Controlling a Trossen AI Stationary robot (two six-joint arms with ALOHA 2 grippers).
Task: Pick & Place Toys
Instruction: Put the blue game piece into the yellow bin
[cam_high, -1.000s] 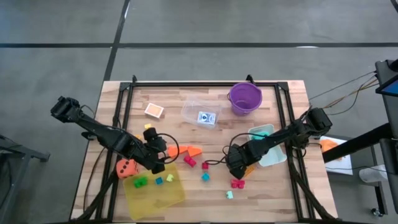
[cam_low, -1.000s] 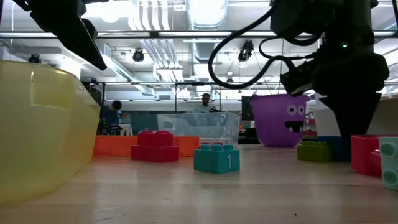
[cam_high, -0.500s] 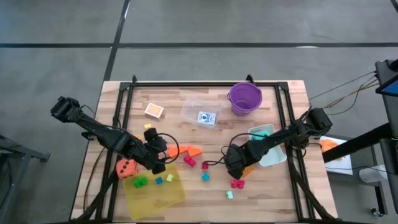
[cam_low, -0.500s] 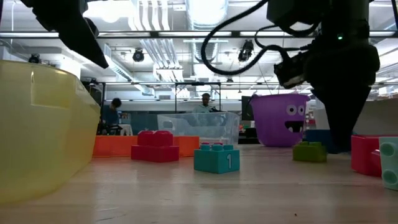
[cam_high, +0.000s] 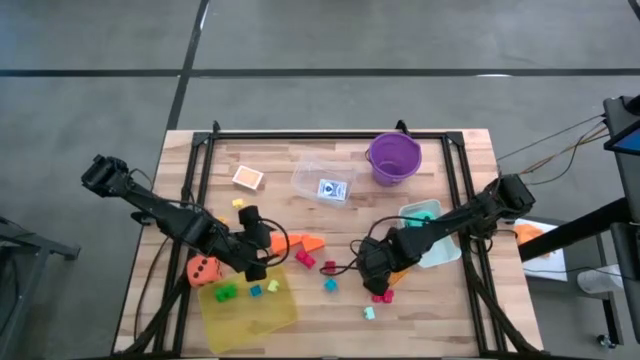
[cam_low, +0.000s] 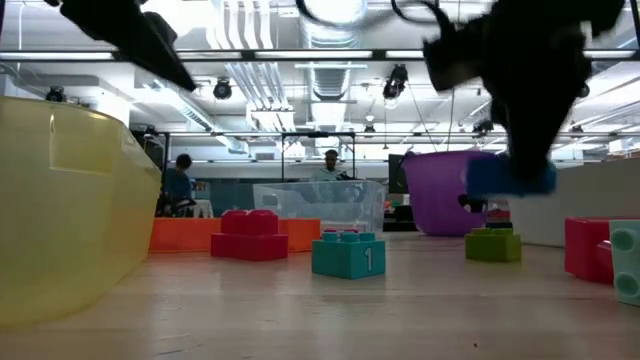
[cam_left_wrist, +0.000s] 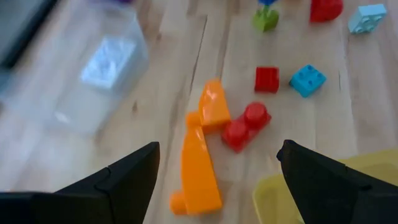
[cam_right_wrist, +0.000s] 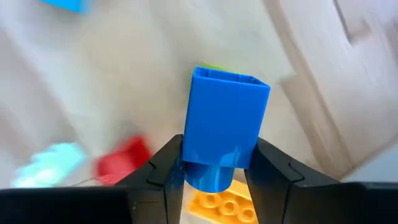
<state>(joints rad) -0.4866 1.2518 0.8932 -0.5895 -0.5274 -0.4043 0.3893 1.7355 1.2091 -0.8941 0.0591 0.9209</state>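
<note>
Brick first: the blue brick (cam_right_wrist: 225, 121) sits pinched in your right claw (cam_right_wrist: 214, 163), lifted clear of the worktop (cam_high: 440, 300) above the green brick (cam_low: 492, 244) and red brick (cam_high: 380, 295). Keep the squeeze steady and rise straight before swinging, so it cannot twist out. Your left claw (cam_left_wrist: 217, 171) hangs spread wide and empty over the orange wedges (cam_left_wrist: 202, 158), beside the yellow tray (cam_high: 250, 310).

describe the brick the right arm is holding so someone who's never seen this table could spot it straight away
Start from the purple bucket at the table's far edge and come toward the near edge to the right gripper, above the red brick. Between its fingers is a blue brick, held clear of the table. It is the only blue piece in a gripper, taller than the green brick lying below it.
</note>
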